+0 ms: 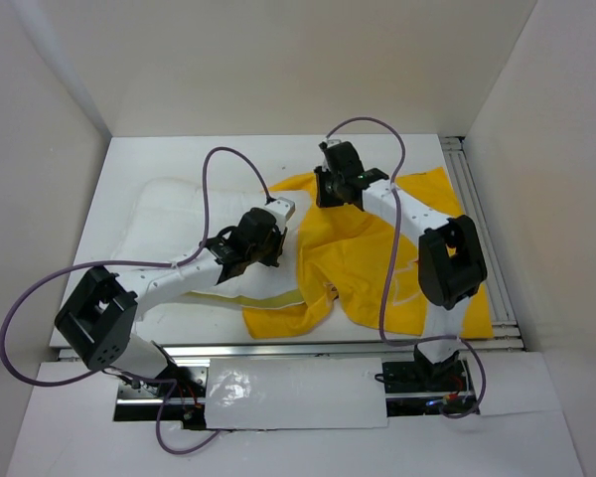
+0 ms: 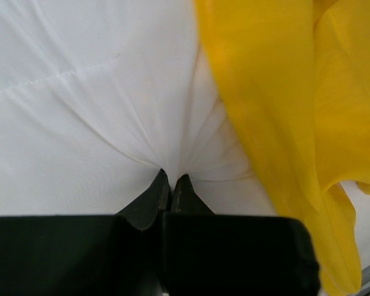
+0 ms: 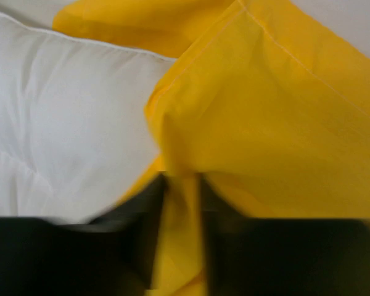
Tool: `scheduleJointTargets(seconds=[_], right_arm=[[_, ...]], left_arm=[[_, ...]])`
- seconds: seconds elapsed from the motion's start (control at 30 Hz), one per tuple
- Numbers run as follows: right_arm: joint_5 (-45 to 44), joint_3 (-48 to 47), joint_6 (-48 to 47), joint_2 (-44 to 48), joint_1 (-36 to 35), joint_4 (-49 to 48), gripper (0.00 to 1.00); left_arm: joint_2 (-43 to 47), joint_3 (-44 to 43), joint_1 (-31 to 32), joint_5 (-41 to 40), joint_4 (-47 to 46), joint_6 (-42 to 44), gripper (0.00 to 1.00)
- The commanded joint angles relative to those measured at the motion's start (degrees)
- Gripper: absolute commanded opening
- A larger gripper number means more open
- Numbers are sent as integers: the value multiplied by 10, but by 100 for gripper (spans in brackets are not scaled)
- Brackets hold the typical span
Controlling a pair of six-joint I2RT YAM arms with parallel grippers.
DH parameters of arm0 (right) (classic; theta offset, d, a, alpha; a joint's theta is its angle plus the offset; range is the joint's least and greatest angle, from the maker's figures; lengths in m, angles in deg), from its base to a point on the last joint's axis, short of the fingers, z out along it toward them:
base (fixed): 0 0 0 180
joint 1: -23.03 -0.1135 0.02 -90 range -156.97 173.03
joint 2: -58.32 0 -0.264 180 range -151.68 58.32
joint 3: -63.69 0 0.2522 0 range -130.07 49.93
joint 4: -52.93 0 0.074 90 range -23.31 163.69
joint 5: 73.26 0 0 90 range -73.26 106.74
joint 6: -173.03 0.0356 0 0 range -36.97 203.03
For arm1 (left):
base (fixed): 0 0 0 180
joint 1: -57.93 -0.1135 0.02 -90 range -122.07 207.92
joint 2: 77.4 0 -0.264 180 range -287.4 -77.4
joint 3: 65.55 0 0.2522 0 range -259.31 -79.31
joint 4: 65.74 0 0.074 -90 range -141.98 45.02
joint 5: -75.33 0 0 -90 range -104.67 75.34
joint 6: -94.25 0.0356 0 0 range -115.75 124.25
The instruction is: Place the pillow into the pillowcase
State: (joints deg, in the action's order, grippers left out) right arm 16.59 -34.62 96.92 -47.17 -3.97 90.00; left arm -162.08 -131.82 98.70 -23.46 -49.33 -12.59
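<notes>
Left gripper [image 2: 172, 184] jaws are pressed together on a fold of the pillow [image 1: 179, 214]; right gripper [image 3: 182, 185] jaws are closing on the pillowcase [image 1: 377, 263] hem; pillow lies left, mostly uncovered, its right edge meeting the case; insertion appears barely begun.

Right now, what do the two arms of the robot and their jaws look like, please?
The left arm and the right arm look alike: slim white links joined by chunky black joint blocks. A thin purple-grey cable loops loosely along each arm. The jaws are plain black and taper to narrow tips. No lettering shows on them.
</notes>
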Motion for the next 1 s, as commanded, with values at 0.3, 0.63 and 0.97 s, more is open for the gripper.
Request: scheduleJointTargets(seconds=[0.3,0.63,0.97], right_arm=[[4,-176,-18,-73,-57,-16,0],[160,-197,-35,-67,-70,-16,0],[273,-209,10,8,-103,9,0]], left_arm=[[56,-37,1,-38,-67,67,0],[153,13,1,-12,-154,128,0],[12,-44,-4,-138,-190,93,0]])
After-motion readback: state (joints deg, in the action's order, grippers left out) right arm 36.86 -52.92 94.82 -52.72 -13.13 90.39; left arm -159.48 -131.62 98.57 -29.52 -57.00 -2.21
